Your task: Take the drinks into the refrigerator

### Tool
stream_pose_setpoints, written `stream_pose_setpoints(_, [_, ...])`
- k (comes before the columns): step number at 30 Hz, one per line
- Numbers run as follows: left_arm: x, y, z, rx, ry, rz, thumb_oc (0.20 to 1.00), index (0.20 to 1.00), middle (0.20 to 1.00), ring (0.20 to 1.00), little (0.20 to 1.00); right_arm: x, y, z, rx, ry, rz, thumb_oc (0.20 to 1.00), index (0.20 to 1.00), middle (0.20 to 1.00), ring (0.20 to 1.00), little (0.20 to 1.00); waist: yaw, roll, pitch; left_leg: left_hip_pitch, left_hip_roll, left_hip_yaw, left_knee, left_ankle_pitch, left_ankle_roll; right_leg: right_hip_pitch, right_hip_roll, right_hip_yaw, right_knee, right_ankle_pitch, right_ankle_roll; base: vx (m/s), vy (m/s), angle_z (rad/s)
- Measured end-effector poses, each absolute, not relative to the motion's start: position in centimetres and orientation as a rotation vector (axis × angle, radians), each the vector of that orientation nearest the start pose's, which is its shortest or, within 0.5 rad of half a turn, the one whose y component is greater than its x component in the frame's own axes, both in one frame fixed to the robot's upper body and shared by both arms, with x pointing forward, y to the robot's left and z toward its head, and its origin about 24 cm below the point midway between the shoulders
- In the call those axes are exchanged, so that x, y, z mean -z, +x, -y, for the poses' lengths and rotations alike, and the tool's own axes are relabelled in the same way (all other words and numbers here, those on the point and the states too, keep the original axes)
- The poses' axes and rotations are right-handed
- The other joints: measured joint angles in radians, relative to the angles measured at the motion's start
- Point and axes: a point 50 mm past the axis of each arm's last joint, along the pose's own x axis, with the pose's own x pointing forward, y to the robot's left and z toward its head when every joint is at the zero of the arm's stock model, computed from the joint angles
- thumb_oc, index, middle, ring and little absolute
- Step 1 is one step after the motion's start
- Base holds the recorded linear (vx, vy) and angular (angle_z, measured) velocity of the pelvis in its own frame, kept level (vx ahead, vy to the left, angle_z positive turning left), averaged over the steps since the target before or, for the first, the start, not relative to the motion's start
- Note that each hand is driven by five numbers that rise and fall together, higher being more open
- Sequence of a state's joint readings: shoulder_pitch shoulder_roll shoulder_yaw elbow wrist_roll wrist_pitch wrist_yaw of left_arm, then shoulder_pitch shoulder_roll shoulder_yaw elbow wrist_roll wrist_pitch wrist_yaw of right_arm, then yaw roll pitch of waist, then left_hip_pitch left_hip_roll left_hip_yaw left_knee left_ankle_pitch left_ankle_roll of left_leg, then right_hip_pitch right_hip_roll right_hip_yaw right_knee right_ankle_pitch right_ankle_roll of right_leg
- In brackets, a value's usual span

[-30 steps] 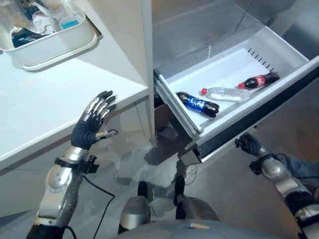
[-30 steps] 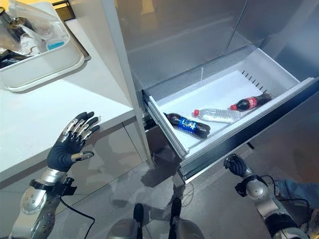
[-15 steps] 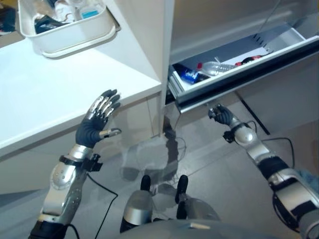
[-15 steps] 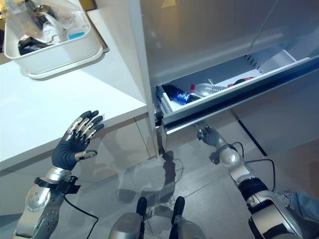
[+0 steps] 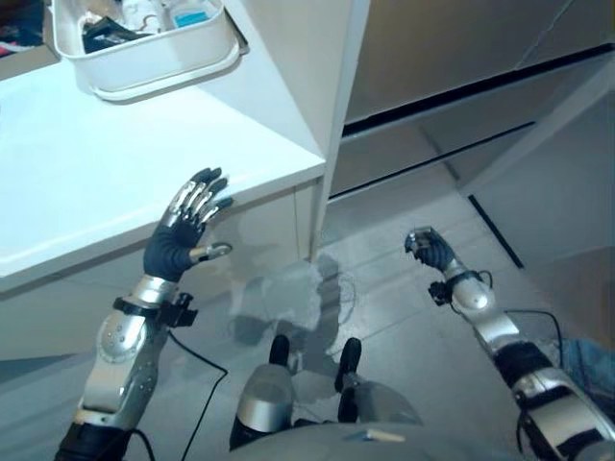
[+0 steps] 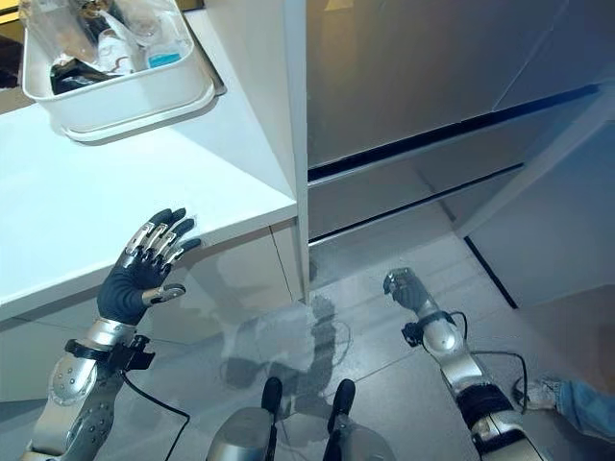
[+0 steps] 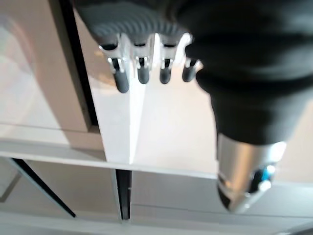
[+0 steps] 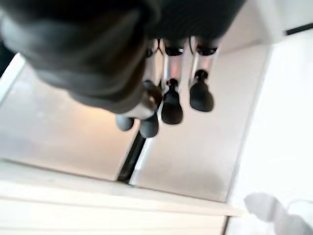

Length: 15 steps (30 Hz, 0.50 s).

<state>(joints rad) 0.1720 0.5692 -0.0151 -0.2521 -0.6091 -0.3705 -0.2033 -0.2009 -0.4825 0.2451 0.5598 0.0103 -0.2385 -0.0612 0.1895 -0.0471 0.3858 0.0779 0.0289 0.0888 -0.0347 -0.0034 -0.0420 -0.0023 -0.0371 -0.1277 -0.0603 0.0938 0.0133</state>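
Whatever print was on the clutter in the white tray [image 5: 154, 62] was too small for me to read. The tray sat on the white counter [image 5: 86, 173], up at about eleven o'clock from my left hand [image 5: 181, 242]. I held that hand up over the floor, just off the counter's front edge. Its fingers [image 5: 197, 197] were straight and a little spread, the thumb stuck out to the side, and it had hold of nothing. A tall white side panel [image 5: 322, 77] stood between the counter and the refrigerator [image 5: 452, 48]. At one o'clock from my right hand [image 5: 429, 252] was the refrigerator's drawer front [image 5: 432, 139], closed flush, with dark gap lines above and below it. My right hand hung over the grey tile floor [image 5: 384, 298], clear of that drawer front and touching nothing. In its own wrist view its fingers [image 8: 171, 105] were curled in towards the thumb around empty air. Where the drinks lay I could not tell; neither of my hands had one. A person's jeans leg [image 5: 588, 353] and a pale shoe [image 6: 538, 392] showed on the floor at about four o'clock from my right hand.
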Motion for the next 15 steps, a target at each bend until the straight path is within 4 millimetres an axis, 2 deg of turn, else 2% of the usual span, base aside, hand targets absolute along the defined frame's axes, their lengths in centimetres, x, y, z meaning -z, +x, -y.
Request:
stream_pose_setpoints(5, [-11.9,21.0,-22.1,0.278,-0.02,0.412,1.0,1.0,1.0,1.0,1.0,0.6,25.1,23.4,-0.07,-0.475,-0.156,0.2,0.2,0.2,0.2,0.2,-0.032,-0.003,0.001,0.014,0.0,0.017,-0.011,0.001,0.002,0.001,0.001,0.012,0.003,0.0,0.001,0.0,0.016,-0.11])
stream_pose_setpoints(7, [-11.9,21.0,-22.1,0.279,-0.011,0.414,1.0,1.0,1.0,1.0,1.0,0.6,24.2,23.6,-0.052,-0.446,-0.144,1.0,1.0,1.0,1.0,1.0,-0.051,-0.003,0.001,0.016,0.0,0.021,-0.013,0.002,0.002,0.0,0.001,0.016,0.003,0.001,0.0,0.01,0.008,-0.04])
stream_pose_setpoints(9, [-11.9,21.0,-22.0,0.284,0.009,0.414,1.0,1.0,1.0,1.0,1.0,0.7,23.8,23.8,-0.041,-0.436,-0.149,1.0,1.0,1.0,1.0,1.0,-0.072,-0.004,0.001,0.017,0.0,0.021,-0.014,0.002,0.002,0.0,0.002,0.017,0.003,0.002,-0.002,0.0,0.0,0.0])
stream_pose_setpoints(15, [-11.9,21.0,-21.8,0.315,0.023,0.414,1.0,1.0,1.0,1.0,1.0,0.3,23.3,23.4,-0.023,-0.383,-0.104,1.0,1.0,1.0,1.0,1.0,-0.092,-0.002,-0.002,0.049,0.002,0.045,-0.03,0.002,0.002,0.014,0.006,0.037,0.003,0.002,-0.002,0.02,0.013,-0.1])
